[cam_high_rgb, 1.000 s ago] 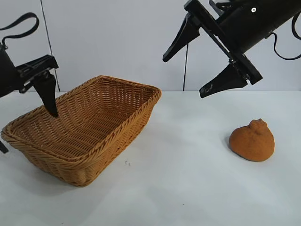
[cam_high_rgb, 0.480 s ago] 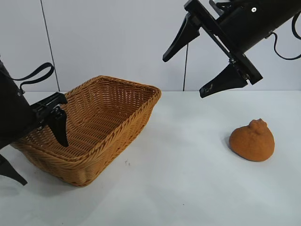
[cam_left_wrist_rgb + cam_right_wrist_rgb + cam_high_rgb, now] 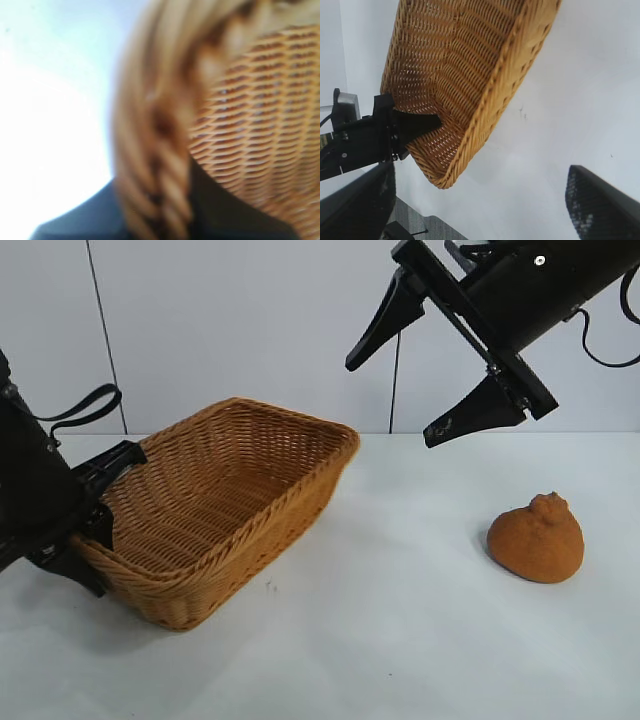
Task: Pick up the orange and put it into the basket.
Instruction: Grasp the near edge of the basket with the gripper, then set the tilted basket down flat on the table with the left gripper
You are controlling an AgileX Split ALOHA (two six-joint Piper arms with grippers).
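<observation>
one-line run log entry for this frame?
left pincer: clamped on wicker basket rim, near end | right pincer: open, raised | orange: on table, untouched

Bg: plain pale grey-white wall (image 3: 240,330) behind the rig, split into panels w/ two thin dark vertical seams, one at exterior view's left (image 3: 104,335), one nr centre (image 3: 394,390). Below it a white matte surface (image 3: 400,640) runs across the whole lower part, meeting the wall in a straight level line. Light is even and soft; shadows on the surface faint, blurry-edged. A few tiny dark specks on the surface nr centre (image 3: 268,586). No window or other furniture in view.
</observation>
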